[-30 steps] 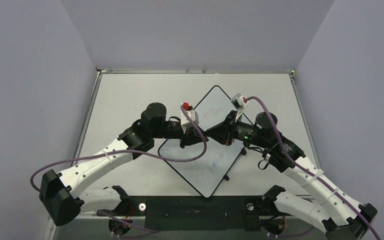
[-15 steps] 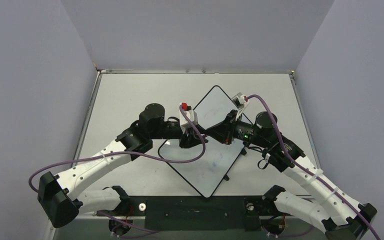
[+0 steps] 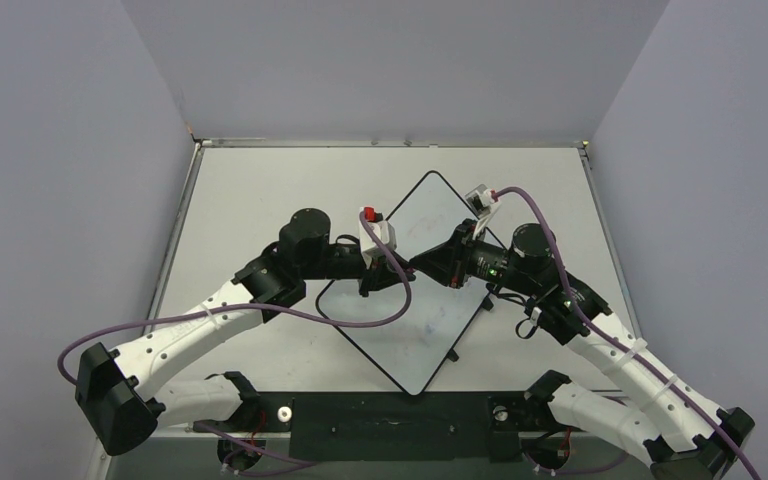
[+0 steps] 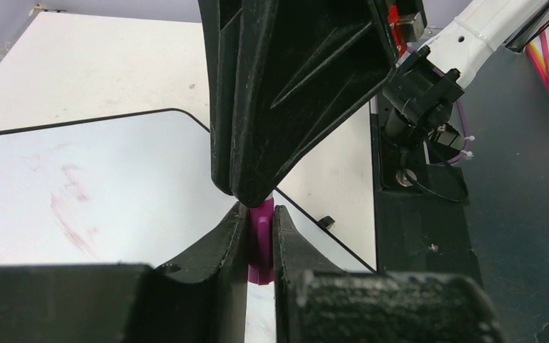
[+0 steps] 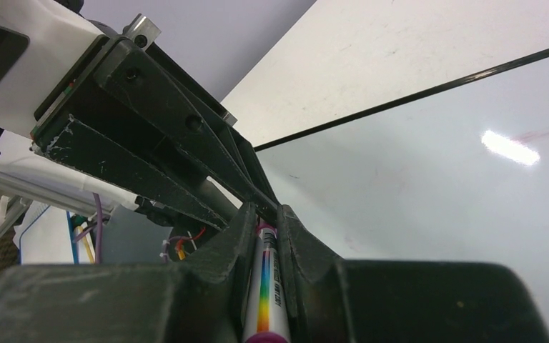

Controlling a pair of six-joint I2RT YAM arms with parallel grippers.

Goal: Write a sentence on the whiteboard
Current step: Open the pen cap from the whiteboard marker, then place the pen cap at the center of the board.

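The whiteboard (image 3: 425, 215) lies flat on the table (image 3: 260, 190), directly beneath both grippers. It is turned cornerwise, with one corner pointed at the far edge and the opposite corner pointed at the arm bases. Its longer sides appear to run from far right to near left.

The left gripper (image 4: 261, 214) and the right gripper (image 5: 266, 214) are brought tip to tip above the middle of the whiteboard. A marker (image 5: 266, 300) with a rainbow-striped label is clamped between the narrow fingers of the right gripper. Its long axis is laid along those fingers and its magenta end is pointed straight at the left gripper. That magenta end is pinched between the closed fingers of the left gripper, so the marker is held from both sides and kept off the whiteboard surface.

Faint reddish streaks (image 4: 71, 214) are seen on the whiteboard on the far side of the gripper tips. Whether they are writing cannot be told.

A purple cable (image 3: 360, 318) is draped from the left wrist across the near left part of the whiteboard. A small black piece (image 3: 453, 355) rests on the table just beside the whiteboard's near right edge, nearer the bases than the right gripper.
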